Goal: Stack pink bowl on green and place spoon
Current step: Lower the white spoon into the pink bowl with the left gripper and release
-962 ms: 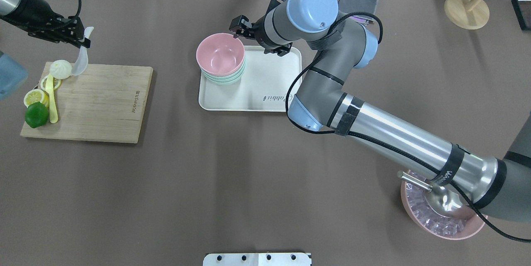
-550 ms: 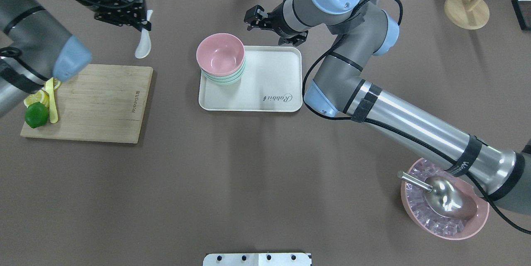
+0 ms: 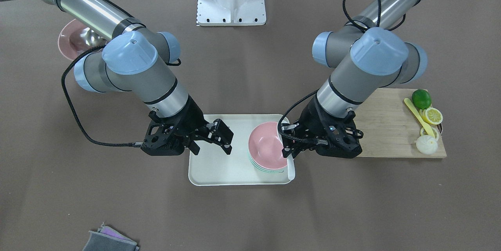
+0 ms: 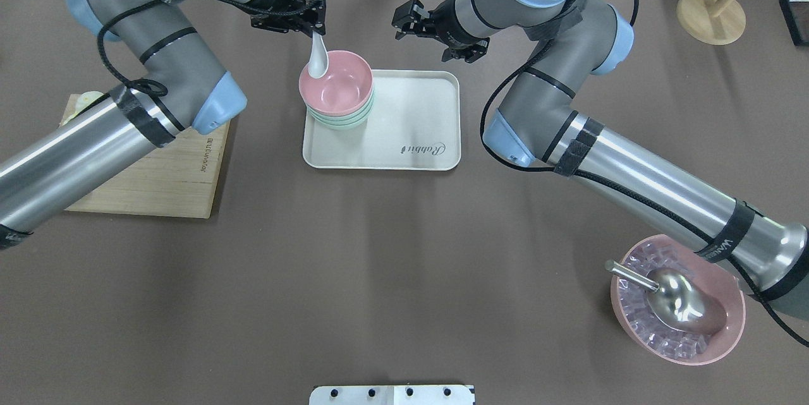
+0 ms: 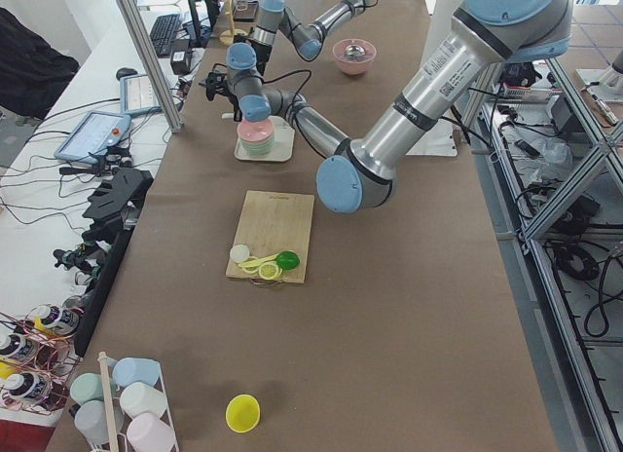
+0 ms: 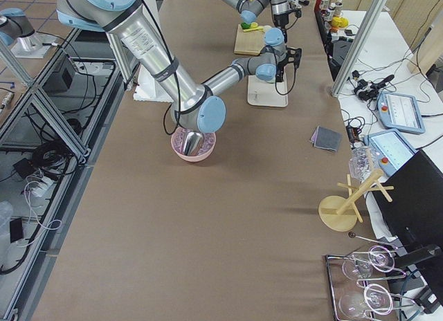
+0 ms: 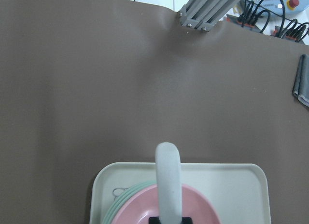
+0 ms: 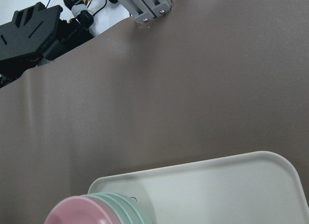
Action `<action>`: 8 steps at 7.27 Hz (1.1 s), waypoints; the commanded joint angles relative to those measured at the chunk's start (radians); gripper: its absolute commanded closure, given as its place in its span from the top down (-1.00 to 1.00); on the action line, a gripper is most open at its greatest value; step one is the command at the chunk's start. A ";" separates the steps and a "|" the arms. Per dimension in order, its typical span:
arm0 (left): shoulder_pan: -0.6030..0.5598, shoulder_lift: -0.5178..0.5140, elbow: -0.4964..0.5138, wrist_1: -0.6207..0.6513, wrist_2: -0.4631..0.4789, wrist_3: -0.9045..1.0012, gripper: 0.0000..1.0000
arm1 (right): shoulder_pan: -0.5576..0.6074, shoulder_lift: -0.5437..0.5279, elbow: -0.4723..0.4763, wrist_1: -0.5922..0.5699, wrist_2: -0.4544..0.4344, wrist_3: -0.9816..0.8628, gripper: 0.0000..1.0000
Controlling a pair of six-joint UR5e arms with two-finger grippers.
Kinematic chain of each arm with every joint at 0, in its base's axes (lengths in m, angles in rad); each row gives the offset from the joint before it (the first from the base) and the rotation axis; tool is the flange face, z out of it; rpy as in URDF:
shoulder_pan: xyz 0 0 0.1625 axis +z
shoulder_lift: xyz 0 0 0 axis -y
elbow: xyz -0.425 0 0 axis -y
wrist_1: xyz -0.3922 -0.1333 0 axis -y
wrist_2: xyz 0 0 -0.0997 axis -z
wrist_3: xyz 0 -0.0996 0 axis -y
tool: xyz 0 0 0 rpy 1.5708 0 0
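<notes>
Left gripper [image 4: 314, 30] is clamped on the handle of the white spoon [image 4: 317, 59], which hangs down from the fingers with its scoop end over the far left part of the pink bowl's rim. From the overhead view I cannot tell whether the scoop touches the bowl or sits just above it. On the left wrist camera the spoon runs straight out from the fingers across the pink bowl [image 4: 338, 86]. That bowl is nested on top of the green bowls [image 4: 344, 122], whose rims show as pale rings beneath it. The whole stack stands in the far left corner of the cream tray [image 4: 411, 120]. On my front-facing feed the right gripper [image 3: 211, 147] has its jaws spread wide and holds nothing. It hangs over the other half of the tray, apart from the stack. Beneath the left arm lies the wooden cutting board [image 4: 183, 184], and near the right arm's base a second pink bowl [image 4: 733, 329] holds ice and a steel scoop [image 4: 679, 301].
</notes>
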 commanded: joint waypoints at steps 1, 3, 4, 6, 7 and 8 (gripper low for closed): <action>0.052 -0.008 0.038 -0.071 0.085 -0.005 -1.00 | 0.001 -0.002 0.000 0.002 0.001 0.000 1.00; 0.063 0.001 0.037 -0.072 0.087 -0.005 -1.00 | 0.009 -0.005 0.000 0.000 0.002 0.000 1.00; 0.063 0.015 0.032 -0.072 0.086 -0.002 -1.00 | 0.009 -0.010 0.002 0.000 0.002 0.000 1.00; 0.059 0.020 0.008 -0.062 0.075 0.009 0.97 | 0.021 -0.022 0.003 0.002 0.022 0.000 1.00; 0.025 0.020 -0.007 -0.032 0.032 0.006 0.97 | 0.053 -0.030 0.003 -0.003 0.073 -0.029 1.00; -0.062 0.020 -0.027 0.018 -0.082 0.010 0.97 | 0.094 -0.049 0.005 -0.006 0.137 -0.084 1.00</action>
